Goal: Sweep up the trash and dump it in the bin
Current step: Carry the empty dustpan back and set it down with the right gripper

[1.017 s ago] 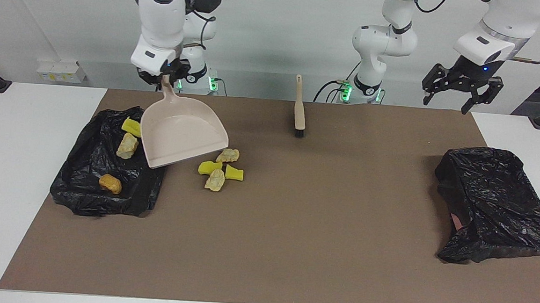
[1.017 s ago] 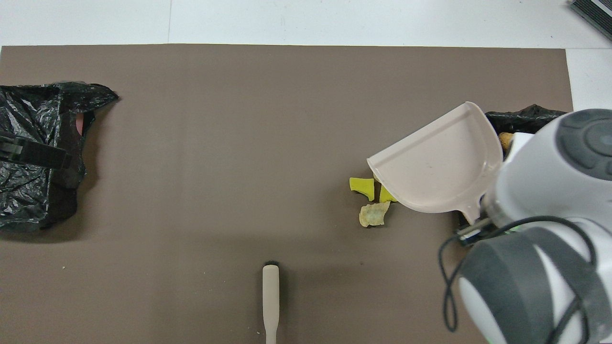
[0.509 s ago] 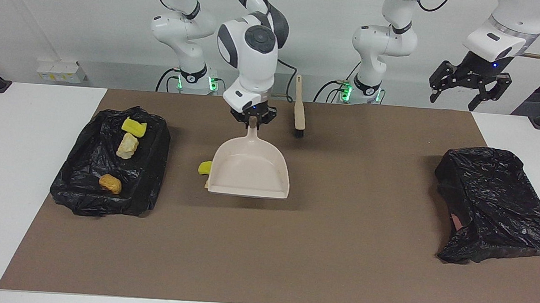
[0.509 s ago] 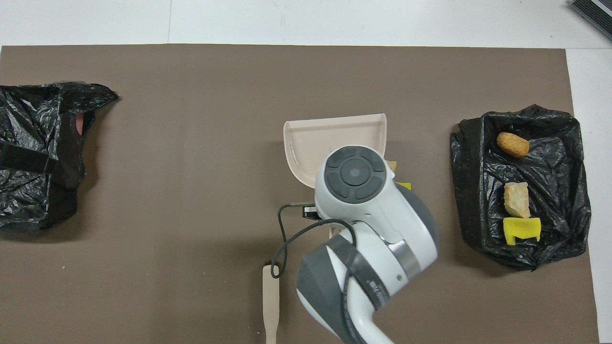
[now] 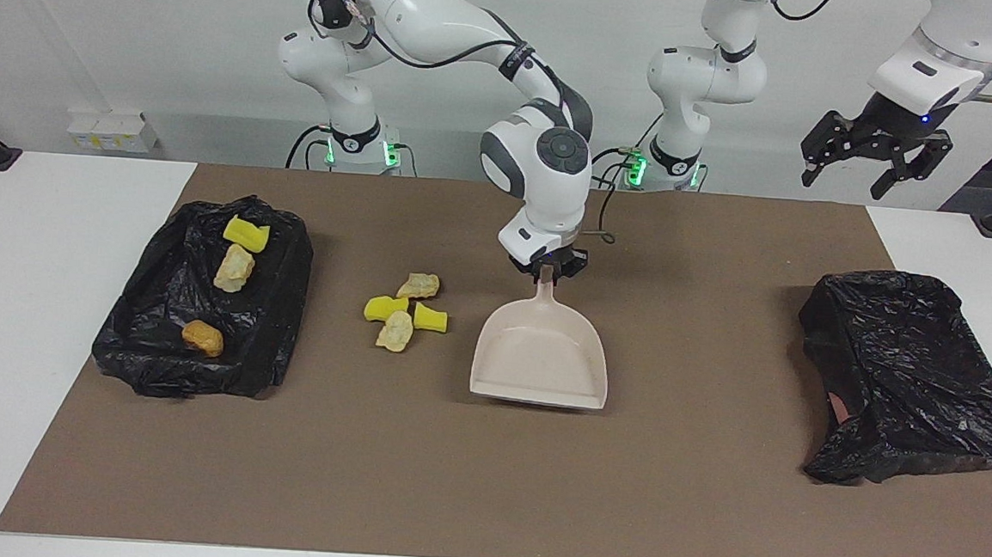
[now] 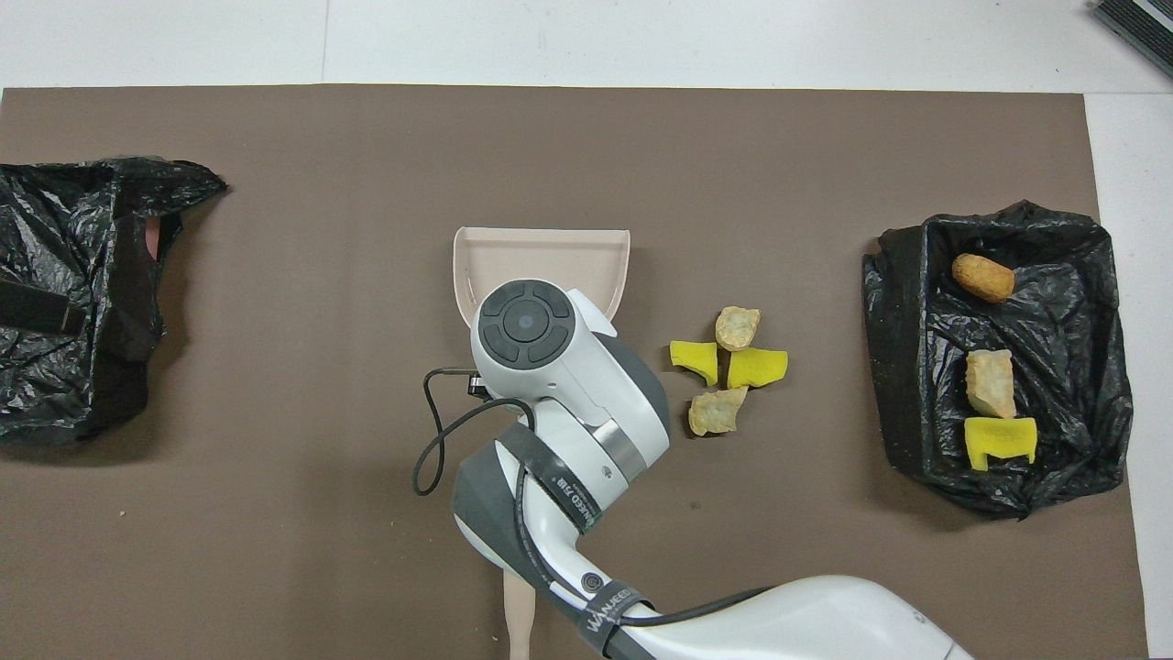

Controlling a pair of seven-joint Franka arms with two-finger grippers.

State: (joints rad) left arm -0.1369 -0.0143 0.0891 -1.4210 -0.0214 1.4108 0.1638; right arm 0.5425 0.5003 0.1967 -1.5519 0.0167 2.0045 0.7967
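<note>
The right gripper [image 5: 547, 270] is clamped on the handle of the beige dustpan [image 5: 540, 356], its fingertips pinched tight around the thin stem; the pan hangs from that grip with its wide mouth pointing away from the robots, low over the middle of the brown mat [image 5: 483, 484], and whether its lip touches the mat cannot be told; in the overhead view the arm's wrist covers the grip. The left gripper [image 5: 875, 157] waits in the air, its fingers spread wide and holding nothing, above the mat's corner at the left arm's end, by the robots' edge.

The trash lies in two groups; four loose chunks [image 5: 405, 309], two yellow sponge pieces and two pale rocky lumps, sit bunched on the mat just beside the dustpan, toward the right arm's end; three more, a yellow piece, a pale lump and an orange-brown lump [image 5: 202, 338], rest in the black-lined bin [image 5: 271, 299] near that end's edge. A second black bag [image 5: 912, 381] lies crumpled at the left arm's end; the brush [image 6: 519, 614] shows only its handle at the robots' edge.

The chunks are probably light and likely to roll or skid; the sponge soft, the lumps likely crumbly; they look better pushed with bristles than pinched, the brush taken by its stiff handle.
</note>
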